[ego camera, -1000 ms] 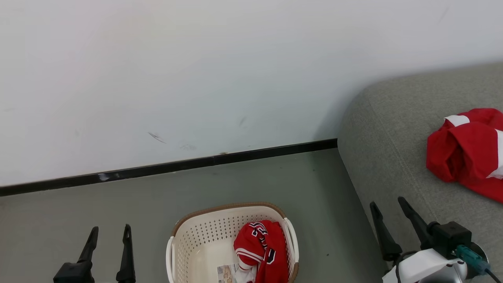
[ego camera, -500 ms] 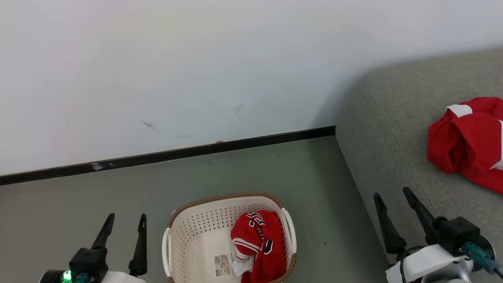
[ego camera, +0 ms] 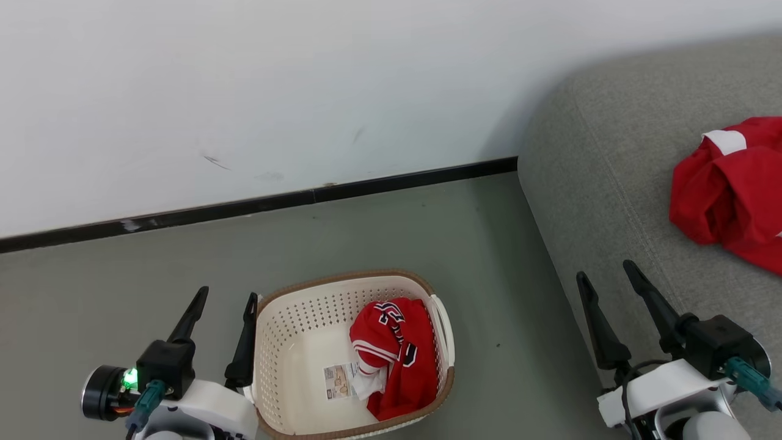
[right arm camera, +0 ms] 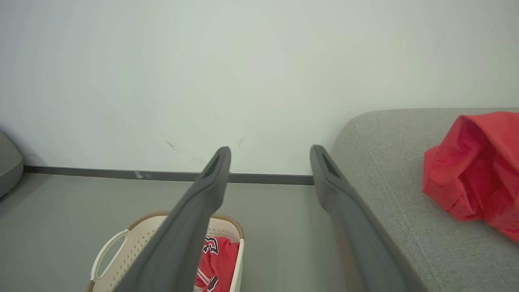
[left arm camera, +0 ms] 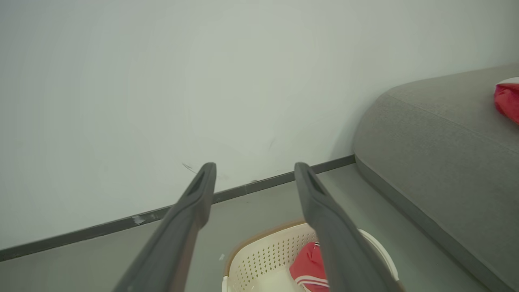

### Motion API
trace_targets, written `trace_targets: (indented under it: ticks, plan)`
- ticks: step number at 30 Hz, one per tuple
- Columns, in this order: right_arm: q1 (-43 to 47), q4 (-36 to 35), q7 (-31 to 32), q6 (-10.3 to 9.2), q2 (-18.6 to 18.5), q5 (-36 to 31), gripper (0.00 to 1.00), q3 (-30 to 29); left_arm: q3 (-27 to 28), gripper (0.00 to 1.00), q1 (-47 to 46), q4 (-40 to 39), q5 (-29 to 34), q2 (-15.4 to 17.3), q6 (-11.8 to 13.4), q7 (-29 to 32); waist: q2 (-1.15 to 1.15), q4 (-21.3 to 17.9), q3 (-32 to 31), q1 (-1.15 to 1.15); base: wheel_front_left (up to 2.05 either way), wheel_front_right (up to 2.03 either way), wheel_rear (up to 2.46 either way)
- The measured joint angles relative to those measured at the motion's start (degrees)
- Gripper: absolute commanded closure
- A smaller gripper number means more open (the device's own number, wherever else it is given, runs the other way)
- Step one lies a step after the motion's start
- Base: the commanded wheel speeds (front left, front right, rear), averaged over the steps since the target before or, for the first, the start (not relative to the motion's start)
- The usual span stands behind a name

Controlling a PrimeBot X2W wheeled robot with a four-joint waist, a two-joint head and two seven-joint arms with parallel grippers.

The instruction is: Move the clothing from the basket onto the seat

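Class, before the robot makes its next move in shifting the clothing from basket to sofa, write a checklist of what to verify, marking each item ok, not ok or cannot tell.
1. The left gripper is open and empty: ok.
2. The right gripper is open and empty: ok.
3. The basket is emptied: not ok, a red garment lies inside.
4. That garment is free of the basket's holes: cannot tell.
5. The sofa has bare room beside the second garment: ok.
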Motion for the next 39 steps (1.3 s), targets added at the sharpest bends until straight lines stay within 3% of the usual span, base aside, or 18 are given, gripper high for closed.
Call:
trace_targets:
  ticks: [22,39]
  plan:
    - [-5.2,-5.1,0.0,0.01,0.44,0.78,0.0,-3.78,-3.9,0.0,-11.35,2.75,4.6,1.22,-1.92,1.99,0.0,-3.2,12.87,0.0,0.0,0.0,0.0]
    - [-11.51,-7.98,0.0,0.01,1.18,2.65,0.0,-4.38,-9.4,0.0,-20.46,12.57,11.5,3.63,-4.53,5.98,0.0,-7.91,23.77,0.0,0.0,0.0,0.0]
